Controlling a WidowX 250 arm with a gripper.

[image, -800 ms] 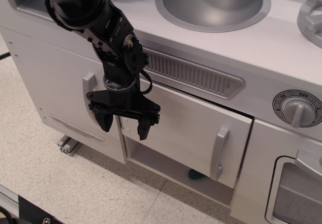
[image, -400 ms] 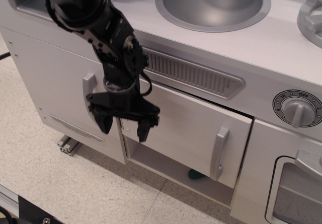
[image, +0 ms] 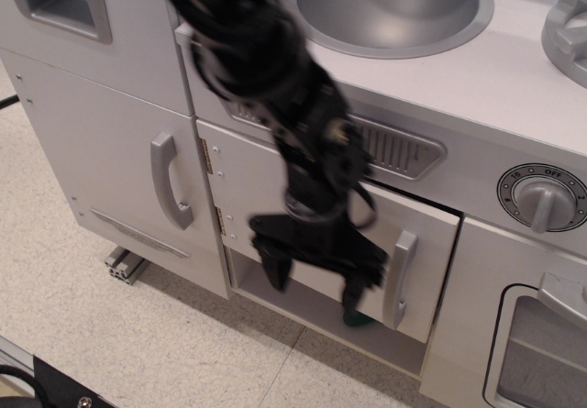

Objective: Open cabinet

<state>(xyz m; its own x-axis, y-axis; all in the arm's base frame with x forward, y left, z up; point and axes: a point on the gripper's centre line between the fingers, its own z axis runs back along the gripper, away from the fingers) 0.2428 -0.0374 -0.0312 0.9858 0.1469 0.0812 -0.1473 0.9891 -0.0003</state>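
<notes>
The cabinet door [image: 424, 243] is a wide plain white panel, hinged at its left side and slightly ajar, its right edge standing out from the frame. Its short grey bow handle [image: 400, 278] is near the right edge. My black gripper [image: 315, 286] hangs in front of the door's lower middle, just left of the handle, fingers pointing down and spread open, holding nothing. The arm is motion-blurred and hides the door's middle. Below the door the compartment floor [image: 275, 291] shows, with a dark green object [image: 359, 318] behind my right finger.
A taller white door with a longer grey handle [image: 169, 180] stands at the left. A grey sink bowl [image: 389, 5] sits on top. A dial knob [image: 544, 198] and the windowed oven door [image: 537, 348] are at the right. Speckled floor lies below.
My arm has swung right across the cabinet door, from its hinge side to just left of the bow handle. The gripper stays open. The door looks unchanged.
</notes>
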